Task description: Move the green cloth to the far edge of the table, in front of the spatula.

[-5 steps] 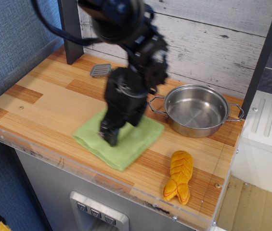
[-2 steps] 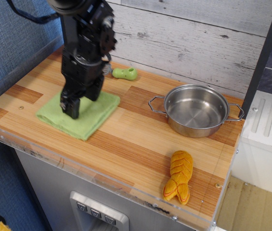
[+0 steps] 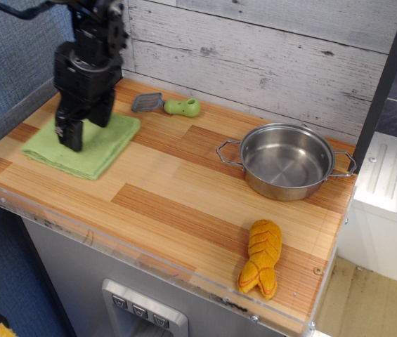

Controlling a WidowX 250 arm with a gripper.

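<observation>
spanning the whole lower view, the wood-plank surface (image 3: 184,203) carries every item and has a clear plastic rim along its near side. the black robot arm descends from the upper left, and its fingers (image 3: 70,133) press down onto the green cloth (image 3: 89,151); they appear spread apart at the cloth, though whether any fabric is pinched between them cannot be told. the steel pot (image 3: 286,161), upright with two side handles, stands toward the right rear of the surface, well apart from the cloth. the green cloth lies flat and folded at the left end of the surface, its rear corner near the wall, with the arm covering part of it. the orange-yellow plush toy (image 3: 260,258) lies near the front right edge, in front of the pot and apart from it. the spatula (image 3: 166,105) lies at the rear by the wall, grey slotted head to the left, light-green handle to the right, just beside the cloth's rear right corner.
</observation>
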